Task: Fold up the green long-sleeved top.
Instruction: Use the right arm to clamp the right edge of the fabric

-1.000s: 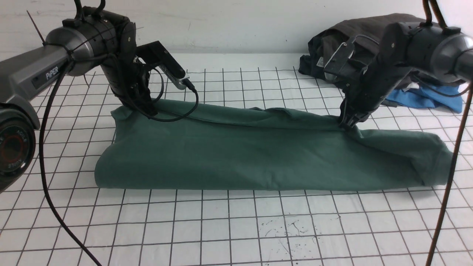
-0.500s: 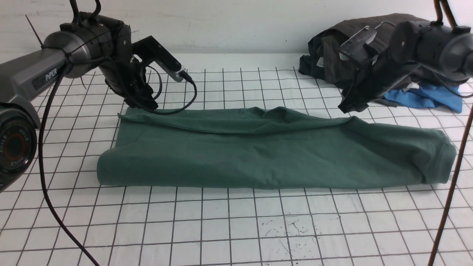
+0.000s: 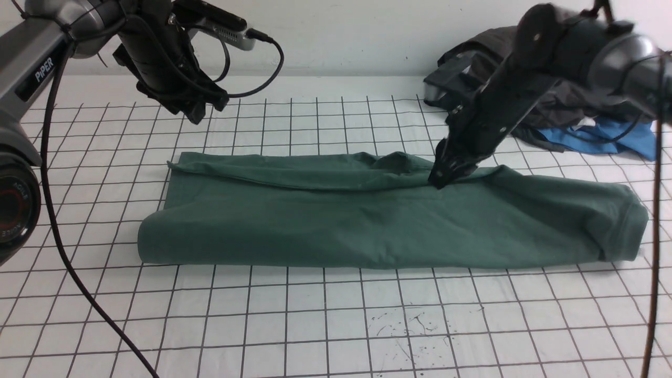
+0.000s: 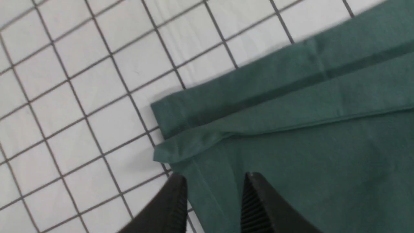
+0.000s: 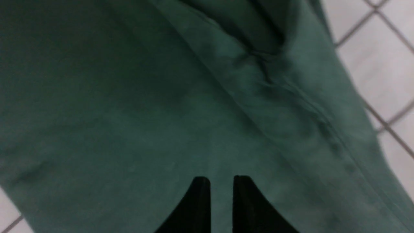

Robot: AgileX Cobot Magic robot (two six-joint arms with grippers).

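Left gripper (image 3: 198,111): lifted clear of the far-left corner it hovered at half a second ago, jaws parted and empty. Green long-sleeved top (image 3: 367,220): released, lying as a long folded band across the middle of the gridded table (image 3: 315,325), far flap settled over the near layer. Right gripper (image 3: 440,178): swung inward from the right end and hovering above the flap's edge near mid-length, jaws a narrow slit apart, no cloth between them. The lengthwise fold appears unfinished; a crosswise fold likely remains.
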